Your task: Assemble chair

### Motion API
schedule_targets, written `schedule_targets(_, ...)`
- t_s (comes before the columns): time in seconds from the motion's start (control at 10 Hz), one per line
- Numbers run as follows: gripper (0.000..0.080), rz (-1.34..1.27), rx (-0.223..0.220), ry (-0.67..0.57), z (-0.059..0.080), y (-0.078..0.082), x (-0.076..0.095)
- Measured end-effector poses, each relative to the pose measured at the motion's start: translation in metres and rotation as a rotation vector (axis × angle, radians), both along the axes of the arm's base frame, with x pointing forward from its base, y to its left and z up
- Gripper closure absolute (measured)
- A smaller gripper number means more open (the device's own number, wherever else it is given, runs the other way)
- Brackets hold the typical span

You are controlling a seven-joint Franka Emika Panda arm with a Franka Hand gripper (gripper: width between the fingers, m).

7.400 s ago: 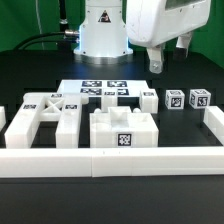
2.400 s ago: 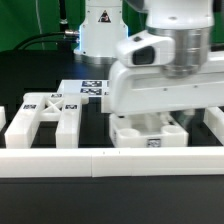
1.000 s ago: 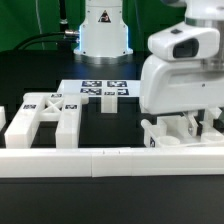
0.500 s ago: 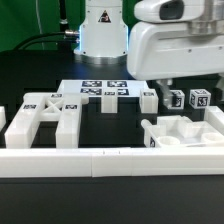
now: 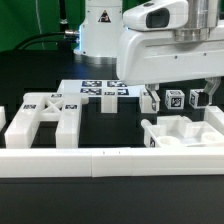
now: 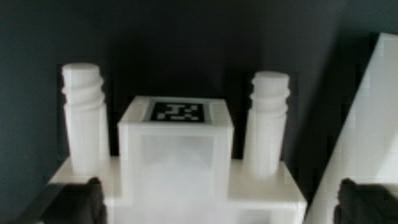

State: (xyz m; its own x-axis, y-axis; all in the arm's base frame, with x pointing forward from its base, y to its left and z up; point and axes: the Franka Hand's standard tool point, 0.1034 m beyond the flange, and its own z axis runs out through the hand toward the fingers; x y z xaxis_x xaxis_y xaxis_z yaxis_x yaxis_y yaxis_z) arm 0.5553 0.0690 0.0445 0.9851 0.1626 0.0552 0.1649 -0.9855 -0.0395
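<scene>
The chair's seat slab lies on the table at the exterior view's right, close to the front rail. In the wrist view it fills the middle, with a tagged block between two upright pegs. My gripper hangs just above and behind the slab. In the wrist view the gripper is open, its dark fingers wide apart on either side of the slab and not pressing it. Two short tagged posts stand behind it. The chair frames lie at the left.
The marker board lies flat at the centre back. A long low white border rail runs along the front. The robot base stands at the back. A white surface stands beside the slab in the wrist view.
The seat slab has been moved from the centre to the right. The gripper has let go of it and risen, then shifted a little left and down over it.
</scene>
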Motion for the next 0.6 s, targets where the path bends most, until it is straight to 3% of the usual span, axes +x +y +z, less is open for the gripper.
schedule_targets(0.3, 0.0150, -0.051, -0.021, 0.014, -0.013, -0.024, -0.054)
schedule_targets(0.6, 0.0150, -0.059, -0.023, 0.057, -0.017, -0.027, -0.061)
